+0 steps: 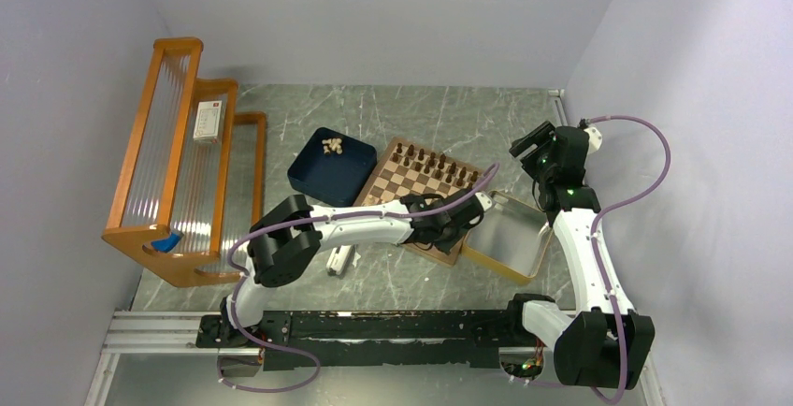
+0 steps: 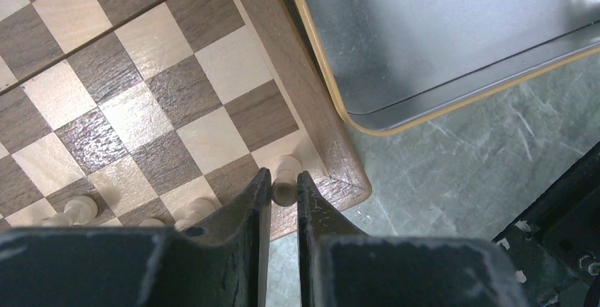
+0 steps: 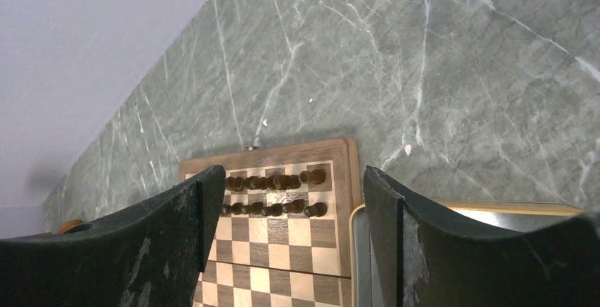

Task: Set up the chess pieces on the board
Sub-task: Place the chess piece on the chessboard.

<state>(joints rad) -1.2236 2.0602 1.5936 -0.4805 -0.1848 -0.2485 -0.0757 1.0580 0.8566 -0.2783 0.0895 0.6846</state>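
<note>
1. Top view: high above and behind the arm bases, looking steeply down over the whole counter point(image 1: 449, 116).
2. Left wrist view: very close above the board point(image 2: 141, 95), looking down past the left tool point(image 2: 283, 177); tray point(image 2: 424, 38) at 1 o'clock.
3. Right wrist view: higher and farther off, facing past the right tool point(image 3: 292, 178); board at 6 o'clock.
4. All three share board and tray.

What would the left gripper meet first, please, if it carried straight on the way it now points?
Probably the board, at its corner square: the left gripper is shut on a pale piece over it, so the piece's base would touch the wood first. Any remaining gap is unclear.
</note>
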